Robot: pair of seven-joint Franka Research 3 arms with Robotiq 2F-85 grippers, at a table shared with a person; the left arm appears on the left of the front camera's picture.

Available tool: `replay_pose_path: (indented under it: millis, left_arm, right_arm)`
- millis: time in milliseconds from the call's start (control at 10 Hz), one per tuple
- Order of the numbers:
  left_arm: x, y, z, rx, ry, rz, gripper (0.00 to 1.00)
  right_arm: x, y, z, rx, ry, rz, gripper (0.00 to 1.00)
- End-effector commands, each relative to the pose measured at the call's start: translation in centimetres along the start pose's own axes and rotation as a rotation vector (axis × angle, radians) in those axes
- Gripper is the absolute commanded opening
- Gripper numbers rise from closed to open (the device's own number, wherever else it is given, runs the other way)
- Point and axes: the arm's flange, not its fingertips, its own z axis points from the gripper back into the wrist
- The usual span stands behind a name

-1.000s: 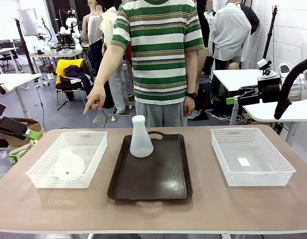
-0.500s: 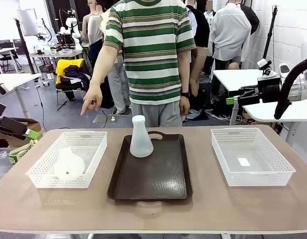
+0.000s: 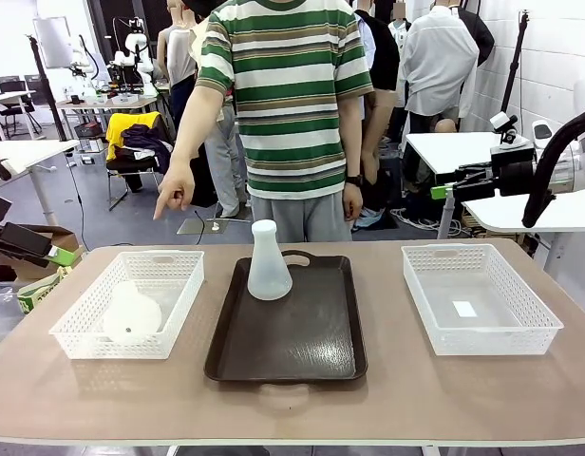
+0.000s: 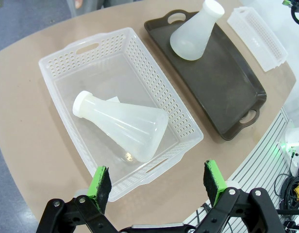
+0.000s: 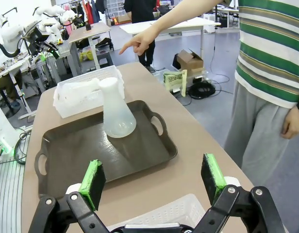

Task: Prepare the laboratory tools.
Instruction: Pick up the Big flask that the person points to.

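One frosted-white conical flask (image 3: 269,262) stands upright at the far end of the dark brown tray (image 3: 302,351). The second flask (image 4: 125,126) lies on its side in the left white mesh basket (image 3: 179,304), its cap pointing away from the tray. My left gripper (image 4: 157,179) hovers open to the left of that basket, off the table's left edge in the front view (image 3: 47,253). My right gripper (image 5: 152,174) is open, held high beyond the table's right side (image 3: 449,188), looking back at the upright flask (image 5: 115,119).
The person stands at the far side and points a hand (image 3: 174,198) down toward the left basket. An empty white mesh basket (image 3: 482,332) sits at the right. Bare tabletop (image 3: 292,408) runs along the front edge.
The person's body and pointing hand have shifted slightly to the left. Both grippers and both flasks stay where they were.
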Motion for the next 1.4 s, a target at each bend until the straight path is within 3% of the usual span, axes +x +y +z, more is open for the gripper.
replay_pose_path:
  millis: [0,200,400,500,700,900,1100,1300]
  left_arm:
    - [-0.3,0.3,-0.1,-0.018,-0.012,-0.017,1.0]
    - [0.0,0.0,0.0,0.0,0.0,0.0,1.0]
    - [2.5,-2.6,0.2,-0.022,-0.012,-0.045,1.0]
    - [4.2,-3.9,0.1,-0.009,-0.009,0.007,1.0]
    - [7.0,-4.8,-0.4,0.04,0.018,0.238,1.0]
    - [9.2,-5.1,-1.6,0.141,0.147,0.478,1.0]
    - [10.9,-5.9,-2.6,0.261,0.295,0.564,1.0]
    - [11.8,-6.7,-3.6,0.355,0.346,0.581,1.0]
  right_arm:
    - [0.2,0.1,0.0,0.0,0.015,0.008,1.0]
    - [0.2,0.1,0.0,0.0,0.015,0.008,1.0]
    - [0.2,0.1,0.0,0.0,0.015,0.008,1.0]
    - [0.2,0.1,0.0,0.0,0.015,0.008,1.0]
    - [0.2,0.1,0.0,0.0,0.015,0.008,1.0]
    - [0.2,0.1,0.0,0.0,0.015,0.008,1.0]
    - [0.2,0.1,0.0,0.0,0.015,0.008,1.0]
    - [0.2,0.1,0.0,0.0,0.015,0.008,1.0]
